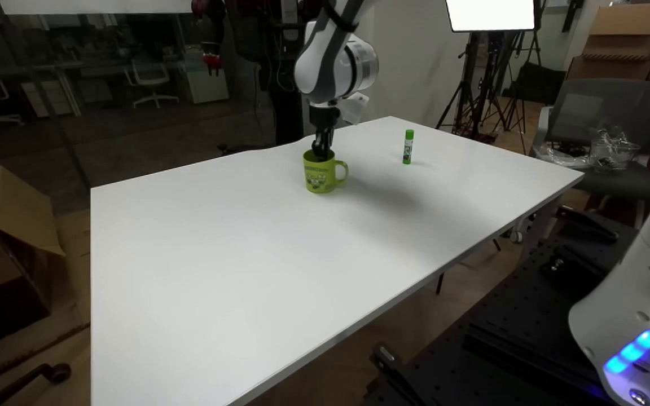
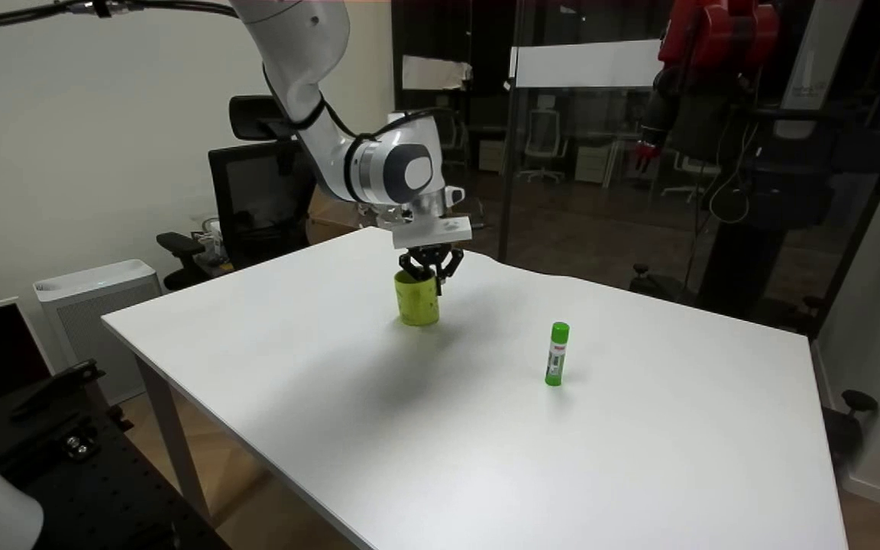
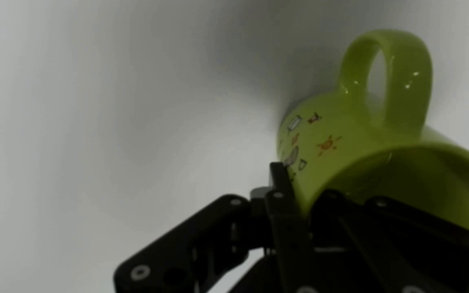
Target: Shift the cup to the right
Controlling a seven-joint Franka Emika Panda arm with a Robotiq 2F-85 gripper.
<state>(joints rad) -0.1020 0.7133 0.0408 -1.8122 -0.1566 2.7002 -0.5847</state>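
Note:
The cup, a lime-green mug with printed pictures and a loop handle, stands upright on the white table. It also shows in an exterior view, where its handle is hidden. In the wrist view the cup fills the right side, its handle pointing up in the picture. My gripper points down at the cup's rim, as also seen in an exterior view. In the wrist view the gripper has one finger outside the wall and one inside, closed on the rim. The inner fingertip is hidden inside the cup.
A slim green glue stick stands upright on the table, apart from the cup. It also shows in an exterior view. A glass partition and a dark robot stand beyond the table's far edge.

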